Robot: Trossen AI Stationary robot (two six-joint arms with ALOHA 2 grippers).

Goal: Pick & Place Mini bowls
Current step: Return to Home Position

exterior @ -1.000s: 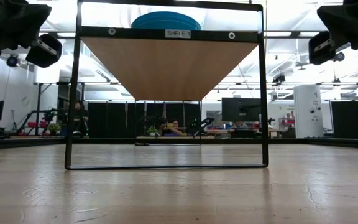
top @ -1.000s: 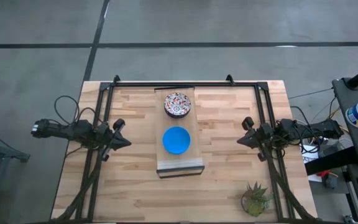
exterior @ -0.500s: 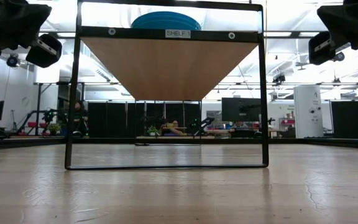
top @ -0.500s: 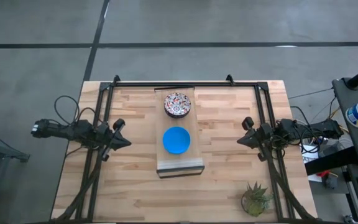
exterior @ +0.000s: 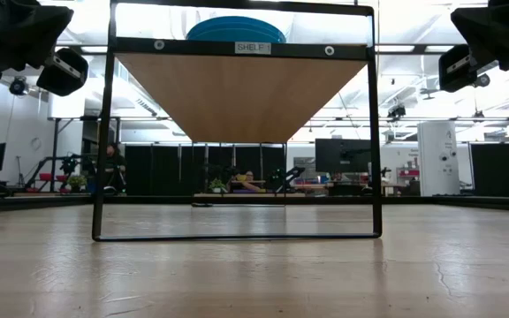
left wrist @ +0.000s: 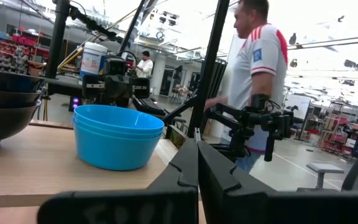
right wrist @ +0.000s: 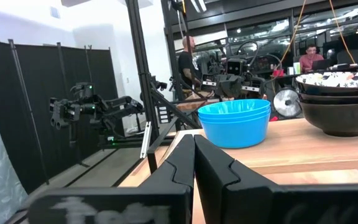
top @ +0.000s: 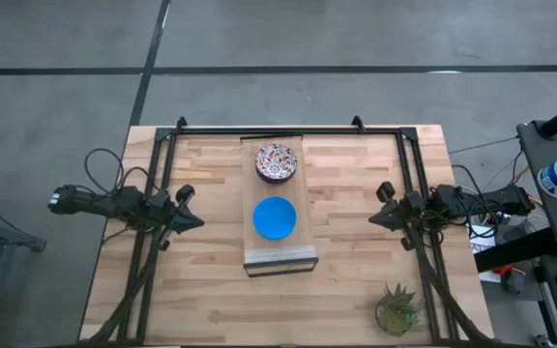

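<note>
Closure is full on left end effector (top: 199, 220) and right end effector (top: 373, 220), both empty.

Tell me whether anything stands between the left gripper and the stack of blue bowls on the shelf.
Nothing visible does. In the high view only bare tabletop lies between the left gripper, shut beside the shelf, and the blue bowls; its wrist view shows them unblocked. The patterned bowls stand to one side. The right gripper waits opposite.

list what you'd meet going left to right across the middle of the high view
left gripper → stack of blue bowls → right gripper
</note>
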